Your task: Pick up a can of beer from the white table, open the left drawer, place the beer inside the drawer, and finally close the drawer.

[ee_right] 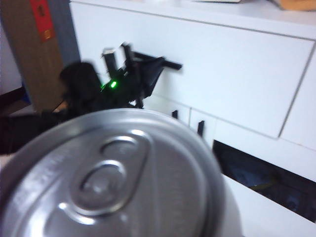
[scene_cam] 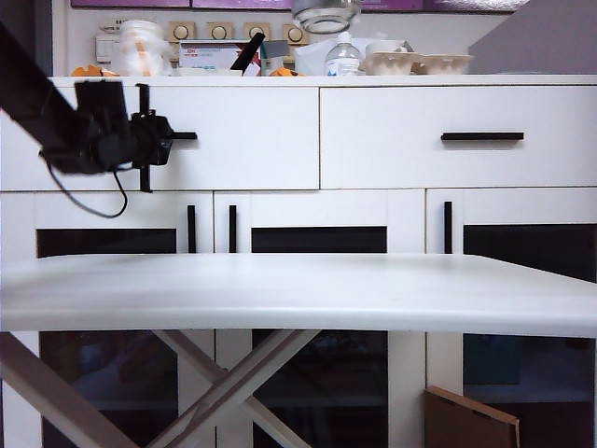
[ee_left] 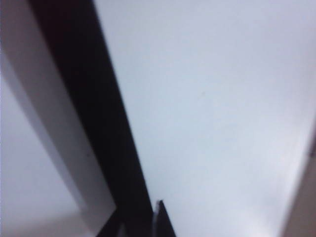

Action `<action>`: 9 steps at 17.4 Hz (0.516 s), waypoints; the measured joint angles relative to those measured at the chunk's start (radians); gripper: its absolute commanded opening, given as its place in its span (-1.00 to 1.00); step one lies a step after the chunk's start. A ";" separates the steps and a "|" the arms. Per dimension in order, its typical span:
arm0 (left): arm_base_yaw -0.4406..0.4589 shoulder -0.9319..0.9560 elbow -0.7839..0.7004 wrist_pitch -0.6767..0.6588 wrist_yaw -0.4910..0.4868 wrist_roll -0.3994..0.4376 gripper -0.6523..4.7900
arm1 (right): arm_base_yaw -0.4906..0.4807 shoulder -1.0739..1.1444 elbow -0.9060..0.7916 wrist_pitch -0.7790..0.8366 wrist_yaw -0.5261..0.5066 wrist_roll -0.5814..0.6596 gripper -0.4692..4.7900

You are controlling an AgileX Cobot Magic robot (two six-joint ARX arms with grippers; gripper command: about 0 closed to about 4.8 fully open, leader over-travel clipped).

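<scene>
Beer can [ee_right: 111,175]: we find its silver top filling the near part of the right wrist view, close under that camera. The right end effector most likely grips the can.

We see the left end effector [scene_cam: 160,138] raised at the left drawer [scene_cam: 233,135] of the white cabinet, pressed together on the drawer's black bar handle [scene_cam: 182,136]. The left wrist view shows that handle [ee_left: 94,123] as a dark bar on the white drawer front [ee_left: 212,113].

We note the white bench [scene_cam: 298,289] in front of the cabinet, and the right drawer [scene_cam: 457,135] shut.
</scene>
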 measured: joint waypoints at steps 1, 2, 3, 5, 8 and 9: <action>0.001 -0.001 -0.031 0.055 0.004 -0.007 -0.78 | 0.000 0.000 0.000 0.000 0.002 0.000 -0.67; 0.002 -0.002 -0.061 0.107 0.009 -0.013 -0.78 | -0.001 0.000 0.000 -0.002 0.002 0.000 -0.67; 0.002 -0.006 -0.096 0.167 0.013 -0.018 -0.78 | 0.000 0.000 0.000 -0.001 0.001 0.000 -0.67; 0.001 -0.009 -0.162 0.292 0.018 -0.031 -0.78 | 0.000 0.000 0.000 -0.001 0.000 0.000 -0.67; 0.002 -0.068 -0.296 0.377 0.036 -0.037 -0.78 | 0.000 0.000 0.000 -0.002 0.001 0.000 -0.67; 0.003 -0.093 -0.341 0.393 0.036 -0.036 -0.78 | 0.000 0.000 0.000 -0.002 0.000 0.000 -0.67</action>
